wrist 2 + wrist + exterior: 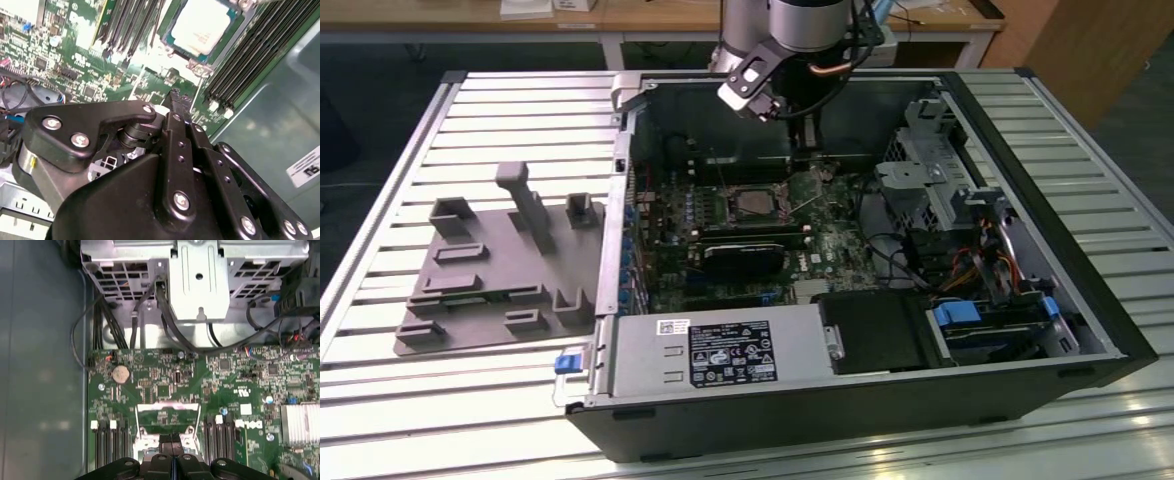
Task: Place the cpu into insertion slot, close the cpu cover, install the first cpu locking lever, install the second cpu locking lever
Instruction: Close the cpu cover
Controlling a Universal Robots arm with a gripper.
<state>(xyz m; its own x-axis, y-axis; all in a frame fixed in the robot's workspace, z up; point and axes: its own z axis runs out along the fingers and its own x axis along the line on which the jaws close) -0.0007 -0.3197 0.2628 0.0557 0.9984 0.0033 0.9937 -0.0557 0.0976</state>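
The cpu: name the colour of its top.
Silver-grey, on the cpu, clearest in the second wrist view.

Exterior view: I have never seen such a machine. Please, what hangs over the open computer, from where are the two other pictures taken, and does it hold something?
That is a robot arm. At its end is a pincer, two black fingers for gripping. The exterior view comes from a camera standing apart; both wrist views come from cameras riding on the arm. Under the arm an open computer case lies on a slatted metal table, with a grey moulded tray beside it at the exterior view's left. The cpu, a small silver-topped square, lies in the insertion slot on the green board. The pincer's fingers are pressed together; it appears to hold nothing.
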